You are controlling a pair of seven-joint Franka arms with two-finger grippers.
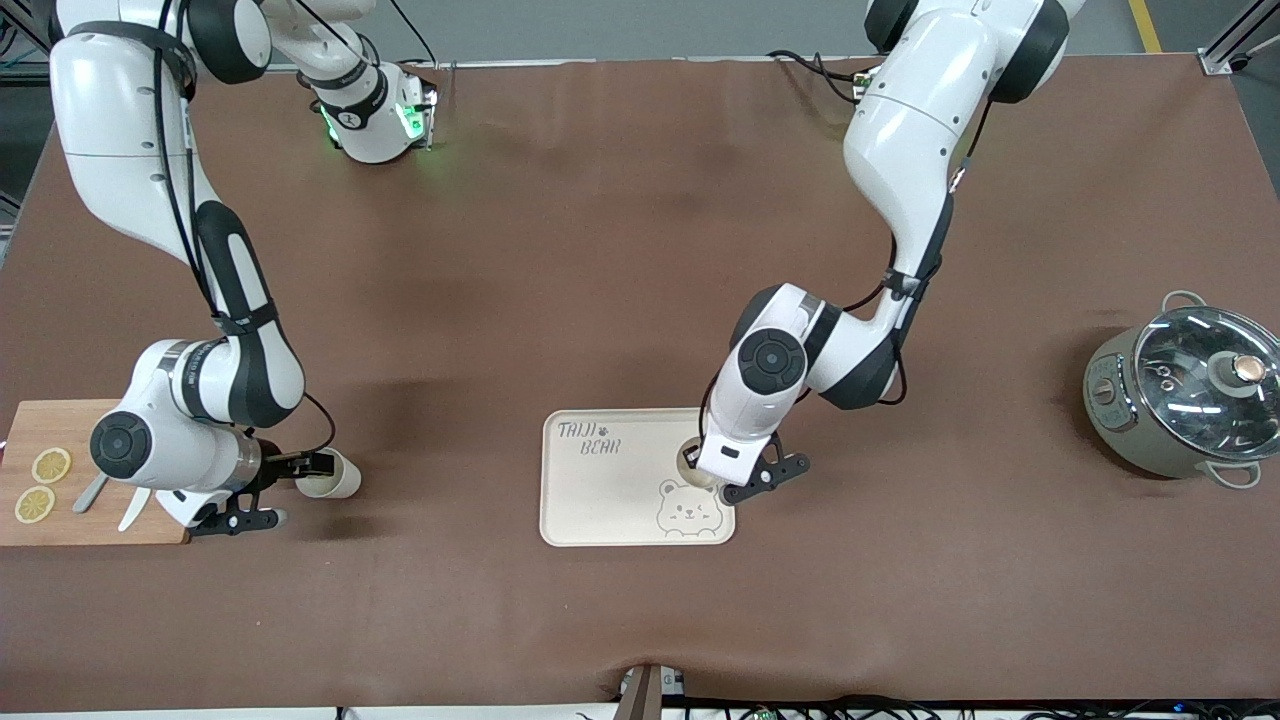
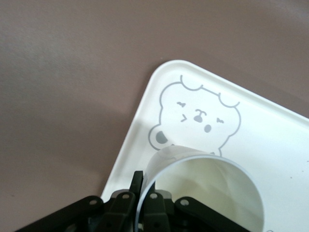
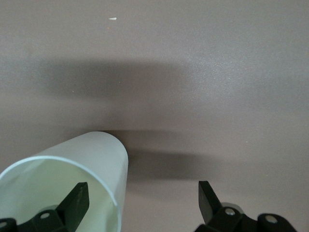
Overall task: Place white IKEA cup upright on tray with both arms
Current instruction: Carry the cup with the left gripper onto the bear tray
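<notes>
Two white cups show. One cup [image 1: 688, 462] [image 2: 212, 193] is held mouth up over the cream tray [image 1: 600, 490] [image 2: 270, 121], beside the bear drawing. My left gripper [image 1: 703, 468] [image 2: 145, 186] is shut on its rim, one finger inside and one outside. Whether its base rests on the tray is hidden. The other cup [image 1: 335, 478] [image 3: 91, 159] lies on its side on the brown table, next to the cutting board. My right gripper [image 1: 295, 488] [image 3: 143, 191] is open at its mouth, one finger inside the cup and the other well clear of it.
A wooden cutting board [image 1: 100, 520] with two lemon slices [image 1: 50, 465] and a knife lies at the right arm's end. A grey pot with a glass lid [image 1: 1190, 400] stands at the left arm's end.
</notes>
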